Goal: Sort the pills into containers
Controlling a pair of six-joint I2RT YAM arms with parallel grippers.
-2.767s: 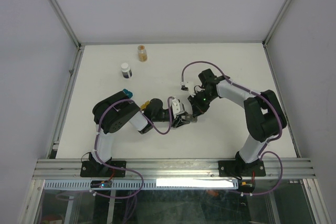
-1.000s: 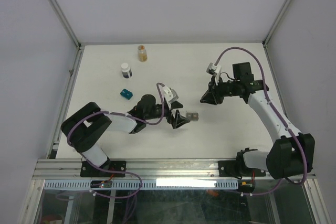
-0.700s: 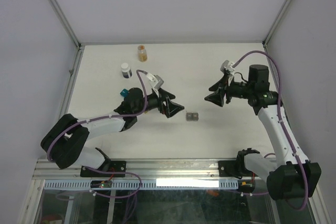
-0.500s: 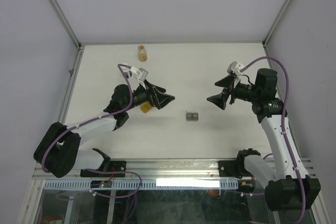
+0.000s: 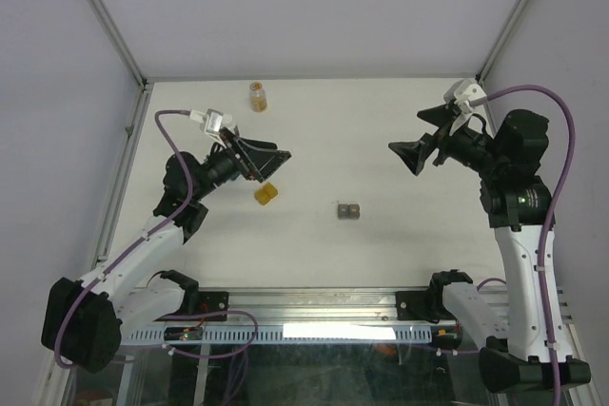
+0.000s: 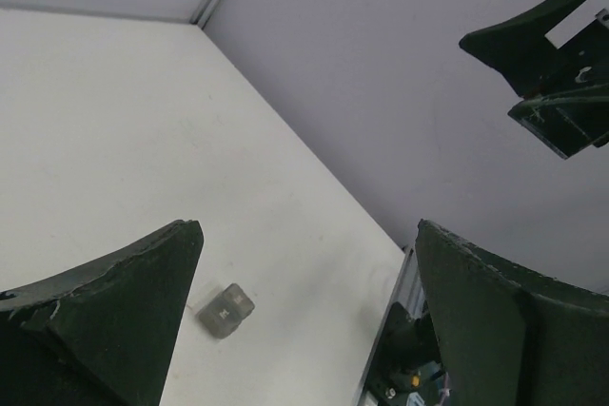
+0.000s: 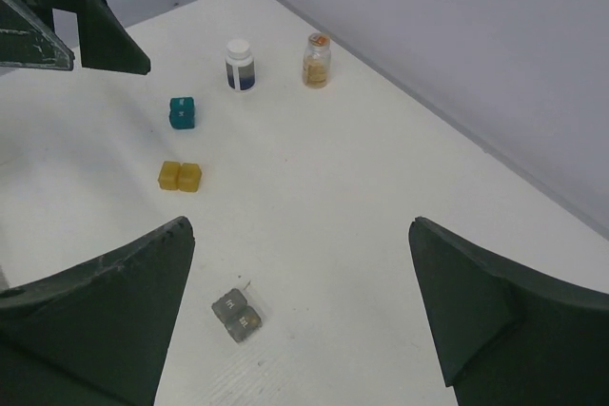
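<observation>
While the left tool [image 5: 276, 164] and right tool [image 5: 407, 135] gape (empty), the gray container [image 5: 348, 210] lies between them.

The top external camera sits above and behind the robot and looks steeply down from well back, taking in the whole table [image 5: 381, 130]. The left wrist camera is high over the table and looks out between its own jaws, rightward at a shallow tilt toward the side wall [image 6: 381, 92]. The right wrist camera, also high, faces the opposite way, down toward the table's far left corner. The gray container [image 5: 348, 210] at mid-table shows in all three views.
</observation>
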